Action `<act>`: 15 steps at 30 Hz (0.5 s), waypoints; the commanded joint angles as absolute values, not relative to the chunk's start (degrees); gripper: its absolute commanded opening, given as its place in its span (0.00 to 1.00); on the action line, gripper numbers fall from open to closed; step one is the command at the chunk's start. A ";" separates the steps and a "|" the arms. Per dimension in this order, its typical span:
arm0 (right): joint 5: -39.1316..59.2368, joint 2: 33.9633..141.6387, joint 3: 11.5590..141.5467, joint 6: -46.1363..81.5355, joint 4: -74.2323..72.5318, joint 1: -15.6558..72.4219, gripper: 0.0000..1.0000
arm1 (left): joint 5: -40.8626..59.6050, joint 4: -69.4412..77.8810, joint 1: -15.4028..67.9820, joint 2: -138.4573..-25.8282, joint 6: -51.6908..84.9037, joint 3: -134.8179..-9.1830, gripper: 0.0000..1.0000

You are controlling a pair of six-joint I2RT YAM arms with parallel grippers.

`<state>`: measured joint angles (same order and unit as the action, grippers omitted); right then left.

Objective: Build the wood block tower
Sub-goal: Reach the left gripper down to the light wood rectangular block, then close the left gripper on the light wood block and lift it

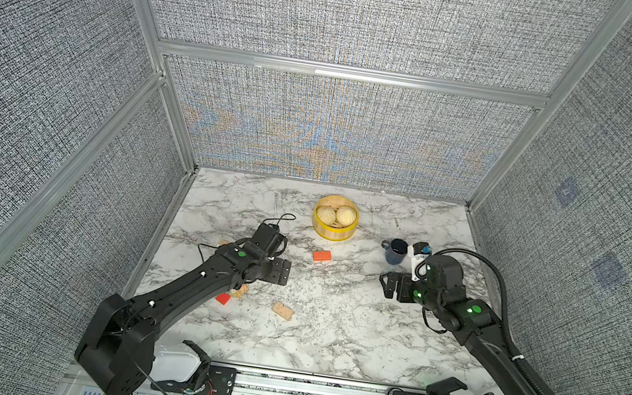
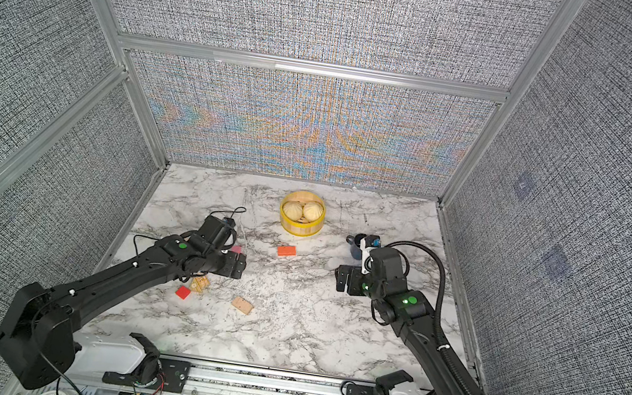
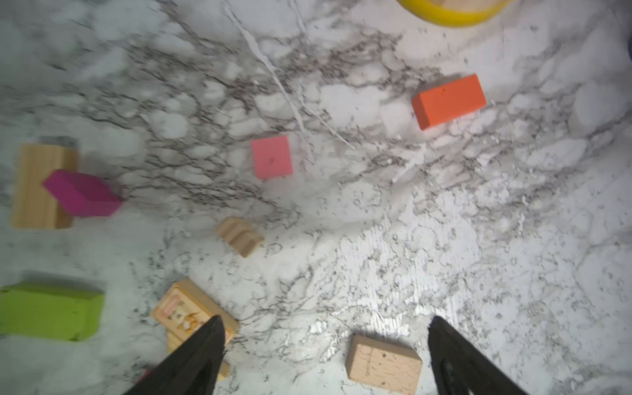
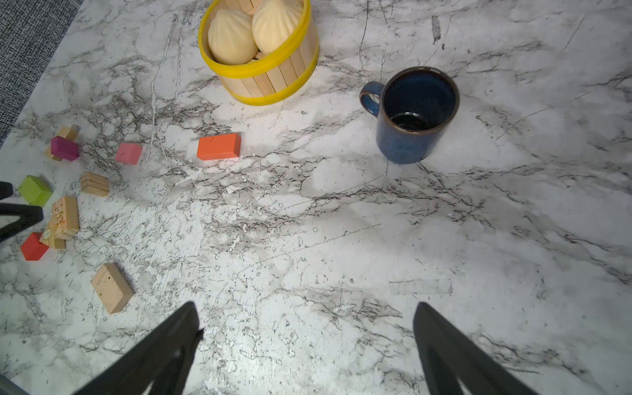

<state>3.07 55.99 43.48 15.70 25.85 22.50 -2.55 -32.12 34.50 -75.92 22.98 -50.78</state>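
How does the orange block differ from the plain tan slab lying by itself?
Colour: the orange block is painted; the tan slab is bare, speckled wood.
Place: the orange block lies mid-table, toward the steamer basket; the tan slab lies nearer the front edge.
Turn: in both top views the orange block runs about crosswise, the tan slab diagonally.
Both lie flat on the marble, alone, ungripped.

Left pincer (image 3: pixel 325 321) gapes over scattered wood blocks (image 3: pixel 272 156) on marble table (image 3: pixel 478 239).
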 commanded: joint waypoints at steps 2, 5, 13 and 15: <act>6.12 57.52 41.85 16.84 19.50 22.57 0.99 | 1.96 -28.37 37.51 -79.39 22.83 -49.96 0.94; 7.15 58.91 41.47 16.96 17.83 22.62 0.99 | 1.73 -26.40 40.76 -82.28 22.52 -49.49 0.94; 9.62 58.77 41.58 17.23 17.93 22.57 0.99 | -1.29 -25.47 43.86 -85.35 24.69 -46.02 0.94; 9.73 58.39 41.47 17.23 17.84 22.60 0.99 | -0.87 -24.58 43.90 -84.00 25.03 -44.57 0.94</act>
